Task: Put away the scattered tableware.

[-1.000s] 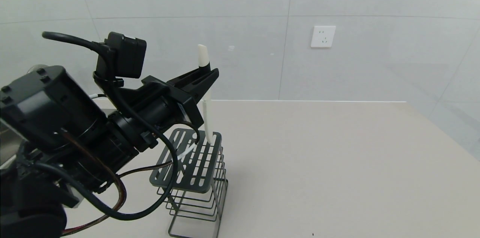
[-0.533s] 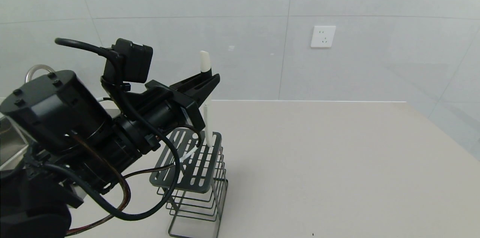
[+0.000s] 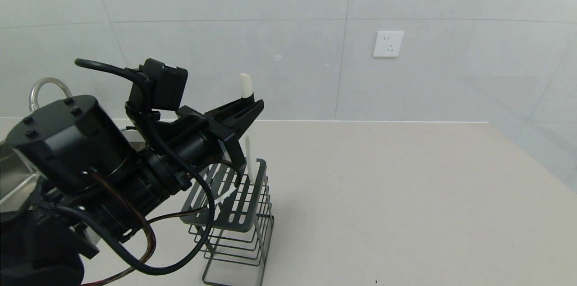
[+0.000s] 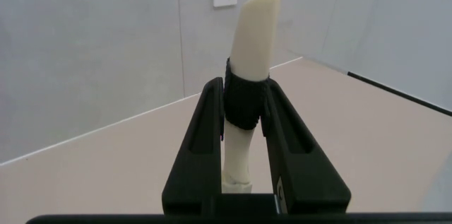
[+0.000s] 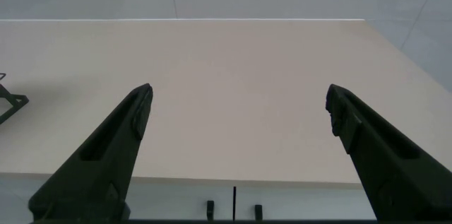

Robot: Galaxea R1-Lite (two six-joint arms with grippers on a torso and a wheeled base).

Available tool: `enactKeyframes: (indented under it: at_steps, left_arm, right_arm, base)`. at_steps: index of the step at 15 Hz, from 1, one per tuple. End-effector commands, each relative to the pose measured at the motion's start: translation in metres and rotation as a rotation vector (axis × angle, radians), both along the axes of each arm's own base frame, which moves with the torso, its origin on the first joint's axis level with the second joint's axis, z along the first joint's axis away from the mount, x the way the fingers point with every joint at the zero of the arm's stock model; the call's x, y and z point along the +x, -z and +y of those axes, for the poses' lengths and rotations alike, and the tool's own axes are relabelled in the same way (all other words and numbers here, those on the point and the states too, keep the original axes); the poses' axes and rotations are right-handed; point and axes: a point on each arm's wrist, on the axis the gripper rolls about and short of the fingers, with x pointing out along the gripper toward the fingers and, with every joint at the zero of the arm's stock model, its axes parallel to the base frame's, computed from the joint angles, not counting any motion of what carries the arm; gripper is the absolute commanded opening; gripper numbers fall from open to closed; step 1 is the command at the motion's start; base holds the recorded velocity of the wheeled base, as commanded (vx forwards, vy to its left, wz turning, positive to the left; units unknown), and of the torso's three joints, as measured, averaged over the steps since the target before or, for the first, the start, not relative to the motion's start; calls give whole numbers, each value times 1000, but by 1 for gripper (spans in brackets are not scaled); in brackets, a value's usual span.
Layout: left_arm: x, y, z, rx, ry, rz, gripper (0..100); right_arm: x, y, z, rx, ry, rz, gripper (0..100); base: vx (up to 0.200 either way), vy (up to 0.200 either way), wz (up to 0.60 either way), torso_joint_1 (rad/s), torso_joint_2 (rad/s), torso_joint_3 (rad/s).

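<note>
The robot's left gripper [image 3: 252, 108] is clamped tight around the upper shaft of a slender cream-white plastic utensil [image 3: 250, 155], held upright above a dark grey wire rack [image 3: 234, 207] with a slotted top shelf, which stands on the beige countertop [image 3: 383, 187]. The utensil's rounded tip rises above the closed fingers, seen close up from the left wrist [image 4: 256, 26] with the left gripper [image 4: 247, 100] around it. Its lower end meets the shelf's far corner; whether it sits in a slot cannot be told. The right gripper [image 5: 239, 97] hangs spread wide and holds nothing, over the counter's near edge. A white wall socket [image 3: 388, 43] sits on the grey tiled wall behind.
</note>
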Motion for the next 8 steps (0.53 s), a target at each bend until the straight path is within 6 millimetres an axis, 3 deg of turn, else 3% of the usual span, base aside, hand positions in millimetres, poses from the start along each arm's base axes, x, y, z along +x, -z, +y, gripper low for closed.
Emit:
enactKeyframes:
  at_steps: [1, 8]
  left_arm:
    - [0, 4, 0, 8, 0, 12, 0]
    - [-3, 27, 2, 60, -3, 93, 0]
  right_arm:
    - [0, 0, 0, 1, -1, 1, 100]
    - [0, 0, 0, 0, -1, 1, 100]
  base:
    - [0, 0, 0, 0, 0, 0]
    - [0, 0, 0, 0, 0, 0]
